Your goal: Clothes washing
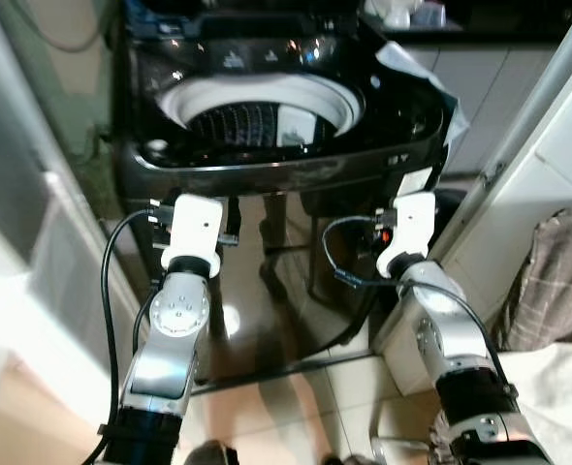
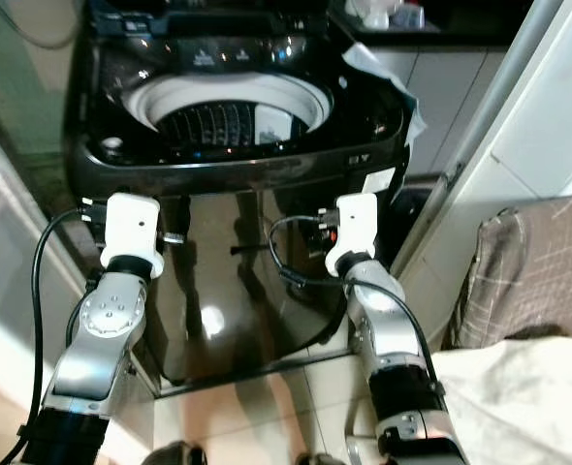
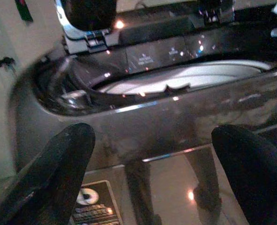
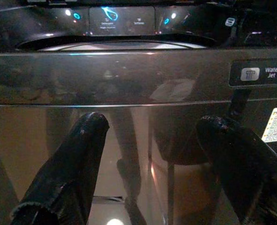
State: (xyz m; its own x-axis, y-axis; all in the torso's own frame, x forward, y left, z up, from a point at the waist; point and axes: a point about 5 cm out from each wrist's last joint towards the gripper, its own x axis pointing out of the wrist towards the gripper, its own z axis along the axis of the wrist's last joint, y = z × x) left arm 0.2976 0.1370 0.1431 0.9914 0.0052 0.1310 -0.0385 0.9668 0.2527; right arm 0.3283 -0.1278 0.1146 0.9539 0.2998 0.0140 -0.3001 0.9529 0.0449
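Top-loading washing machine (image 1: pixel 267 165) sits at upper centre of frame, lid up, drum (image 1: pixel 257 121) open; no clothes visible inside. Both arms raised toward its glossy front panel. Left gripper (image 3: pixel 152 159): jaws spread wide, empty. Right gripper (image 4: pixel 162 154): jaws also wide apart, empty, near the Water Jet label (image 4: pixel 260 73). Risk: 2 wrists close to panel; forward step could knock it. Cables (image 1: pixel 349 262) may snag.

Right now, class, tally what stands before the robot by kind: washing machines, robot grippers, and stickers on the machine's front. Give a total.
Washing machine: 1
Grippers: 2, the left gripper and the right gripper, both with fingers apart
Stickers: 2, a yellowish label and a dark sticker
Total: 5
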